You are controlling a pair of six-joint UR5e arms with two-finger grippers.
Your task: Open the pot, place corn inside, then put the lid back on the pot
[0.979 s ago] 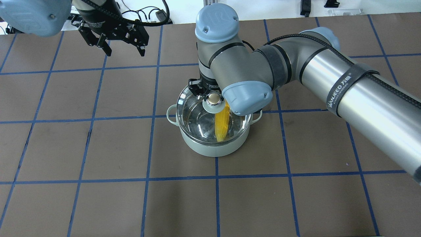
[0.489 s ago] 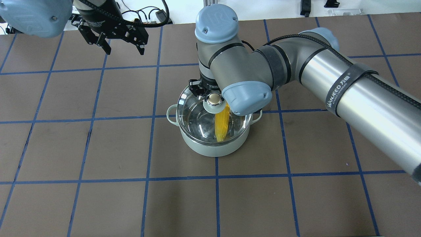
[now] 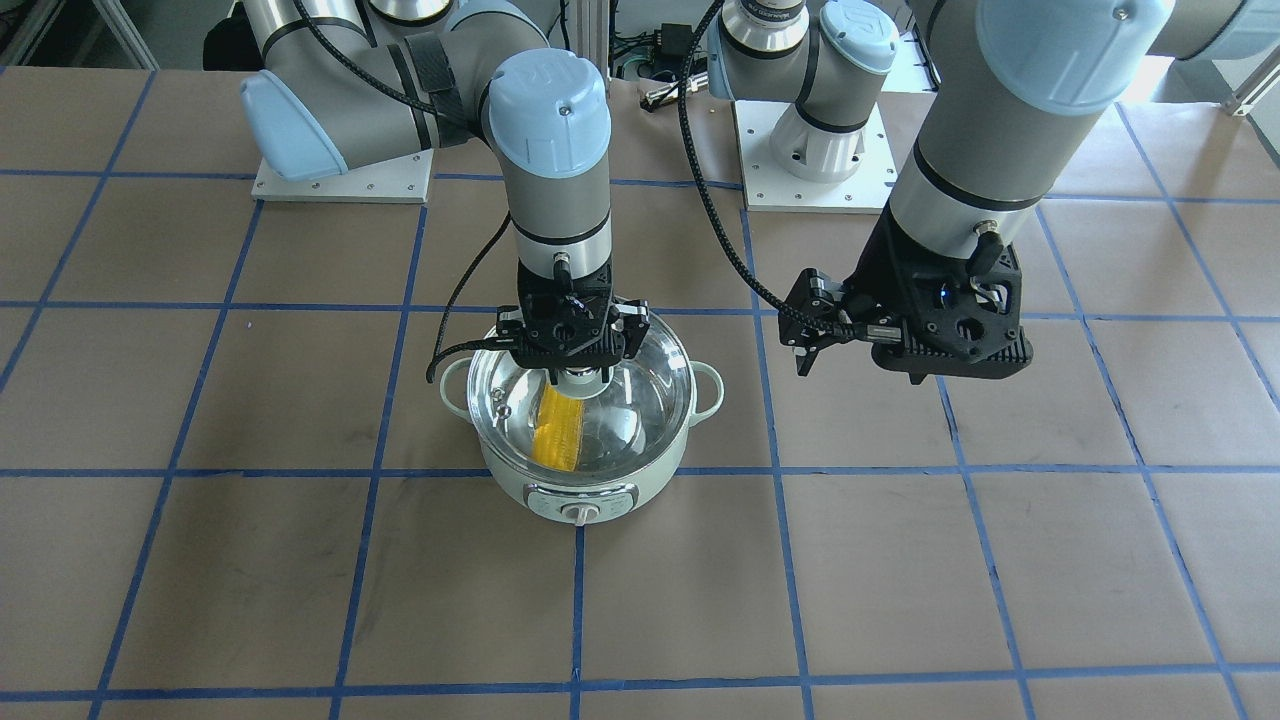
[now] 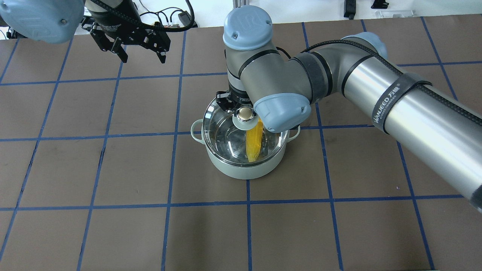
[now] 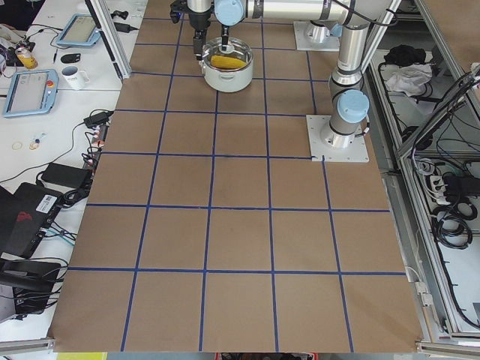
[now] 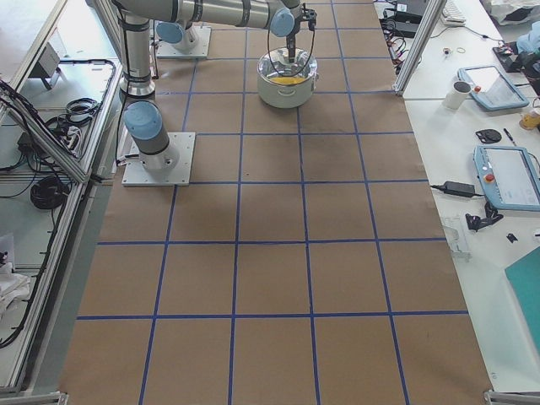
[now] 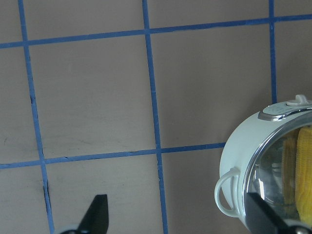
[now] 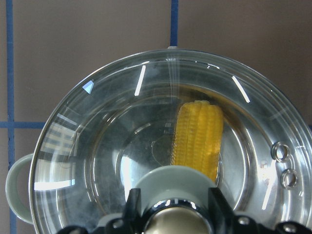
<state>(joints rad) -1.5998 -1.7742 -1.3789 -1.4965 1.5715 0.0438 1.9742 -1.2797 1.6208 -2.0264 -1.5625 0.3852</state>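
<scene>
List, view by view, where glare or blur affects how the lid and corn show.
Right wrist view: white streaks and reflections cross the lid, yet the corn reads sharp through the glass; the knob at the bottom edge is blurred. Overhead view: mild highlights, corn plain. Left wrist view: the jaws are dark, soft silhouettes. Side views: pot too small for detail.

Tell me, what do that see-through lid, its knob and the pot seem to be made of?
Lid: clear glass by its look, glossy with window reflections; the corn shows through it.
Knob: shiny gold-toned metal or metallised plastic, can't tell which.
Pot: matte mint-green shell, painted metal or plastic; mirror-bright, steel-like inside.
</scene>
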